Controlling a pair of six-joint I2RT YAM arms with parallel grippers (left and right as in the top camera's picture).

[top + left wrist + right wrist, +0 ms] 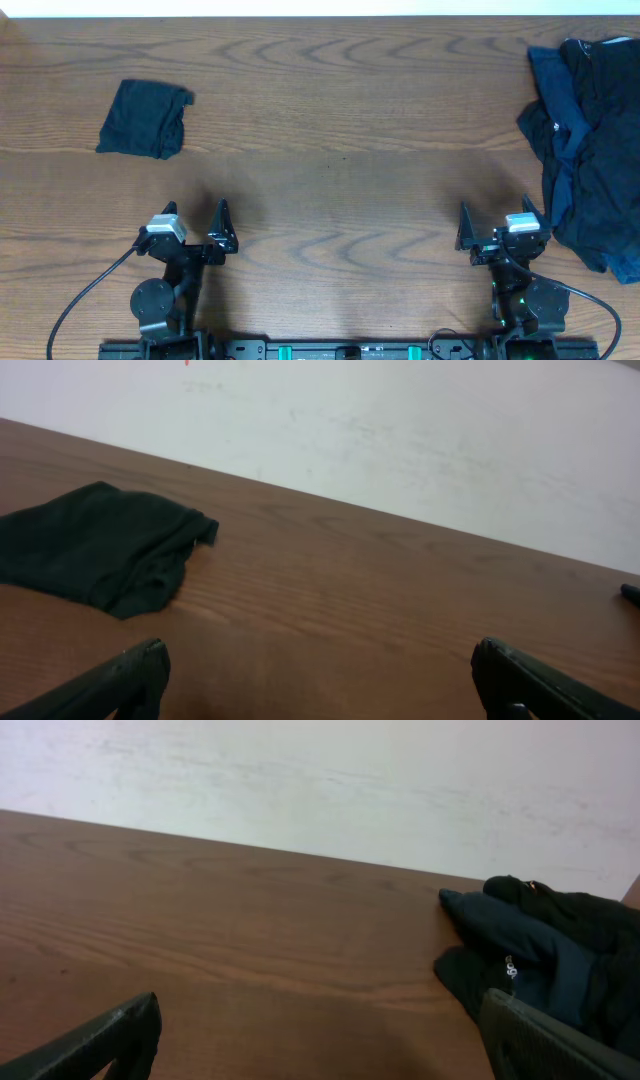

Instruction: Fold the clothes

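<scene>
Gaping: left hand [195, 216], right hand [497, 216]; folded garment [145, 119] left, clothes pile [590, 140] right.

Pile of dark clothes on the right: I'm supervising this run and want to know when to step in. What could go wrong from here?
1. The pile holds several overlapping garments, so the open right gripper might lift more than one at once.
2. The pile runs past the overhead view's right edge; pulling could drag unseen fabric.
3. The folded garment lies ahead of the open left gripper; a careless sweep could undo it.
</scene>
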